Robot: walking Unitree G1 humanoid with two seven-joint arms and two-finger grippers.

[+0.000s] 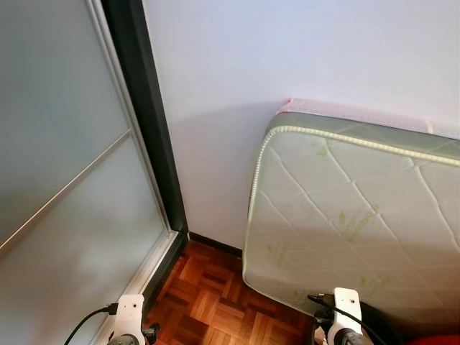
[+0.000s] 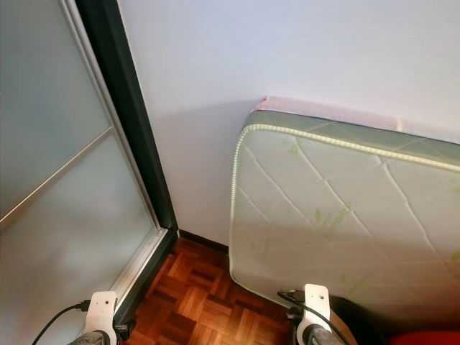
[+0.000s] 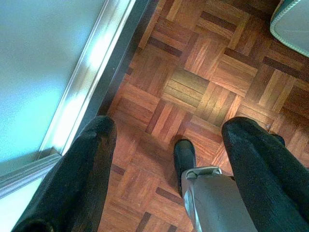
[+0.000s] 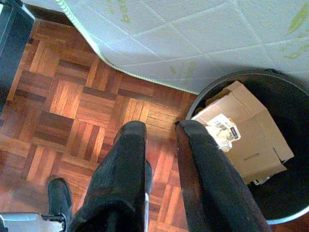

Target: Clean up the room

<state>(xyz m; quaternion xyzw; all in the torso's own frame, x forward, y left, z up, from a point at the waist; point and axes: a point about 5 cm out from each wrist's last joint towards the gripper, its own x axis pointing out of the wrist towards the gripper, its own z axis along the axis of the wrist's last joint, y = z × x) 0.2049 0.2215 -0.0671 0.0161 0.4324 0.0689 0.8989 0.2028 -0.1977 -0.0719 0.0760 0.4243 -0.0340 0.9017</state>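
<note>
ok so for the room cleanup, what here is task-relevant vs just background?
Job:
- black bin
- cardboard box inside the bin
- left gripper, open, empty
- right gripper, fingers slightly apart, empty

Background:
- mattress leaning against the wall
- frosted sliding door
- parquet floor

Count, items in view:
- Mattress (image 1: 359, 215): 1, quilted white, leaf print.
- Bin (image 4: 289, 121): 1, round, black.
- Cardboard box (image 4: 246, 135): 1, inside bin; 1 printed label on it.
- Sliding door (image 1: 65, 180): 1, frosted panels 2, split by 1 thin rail.
- Grippers: 2 – left gripper (image 3: 166, 145), right gripper (image 4: 161, 130); 2 black fingers each.
- Robot feet: 2 (image 3: 185, 154), (image 4: 60, 195).
- Red object (image 1: 435, 339): 1, kind unclear.
</note>
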